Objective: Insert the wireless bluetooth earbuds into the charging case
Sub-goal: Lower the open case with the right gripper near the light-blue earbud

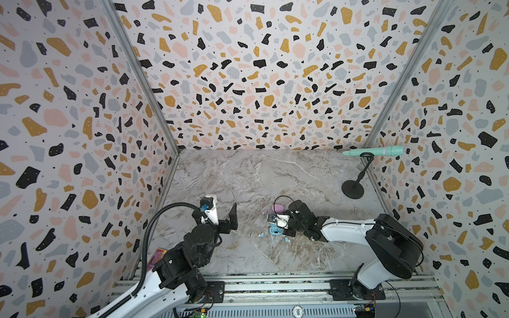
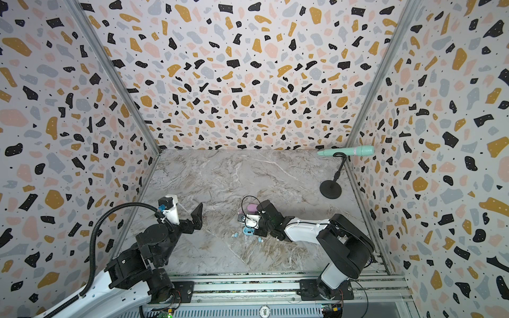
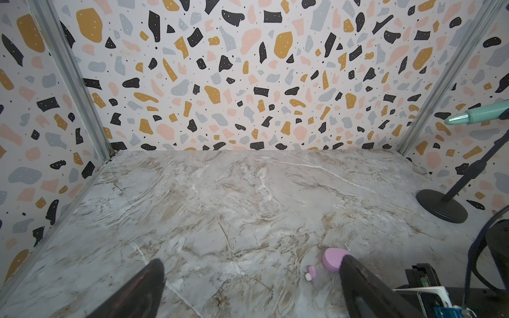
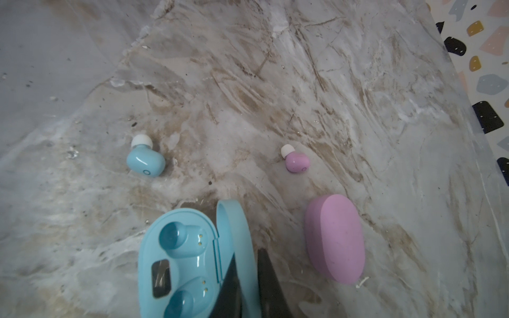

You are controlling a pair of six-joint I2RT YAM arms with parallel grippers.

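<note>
Terrazzo-print walls on three sides, grey-brown marble-look tabletop point(image 1: 248, 176). Left gripper point(image 3: 252, 271): claw spread wide, nothing in it, hanging over the tabletop's left-front area. Task cluster sits about mid-width, in the front half. Left to right in a top view: one glossy light-blue rounded earbud point(image 1: 261, 234) with whitish tip, loose on the tabletop. One pale-pink rounded earbud point(image 1: 265, 212) lies nearer the rear edge. Light-blue pill-shaped charging case point(image 4: 179, 261) has its lid up and both wells empty. Matte pink pill-shaped case point(image 4: 334, 236), lid down, is near it on the rear-edge side. Second light-blue earbud point(image 1: 287, 239) lies just right of the blue case. Second pink earbud: can't find it. Right gripper point(image 4: 248, 253): fingers pinched on the blue case's raised lid, one each side as far as the right wrist view shows. Mint-green wand-shaped device point(image 1: 380, 151) sits on a black round-base stand point(image 1: 352, 190) at the right-rear corner. Handling, my read: earbuds near weightless, with a stiff slick shell and a soft tip. They will likely squirt out of a hard pinch, or roll. Take one across the shell's flanks, not by the tip. The case looks light too and probably slides unless held. Text: "500" on a round badge point(image 1: 297, 311) at the front rail. Ring mark on the earbud faces, dark window in the blue case, no brand readable.
</note>
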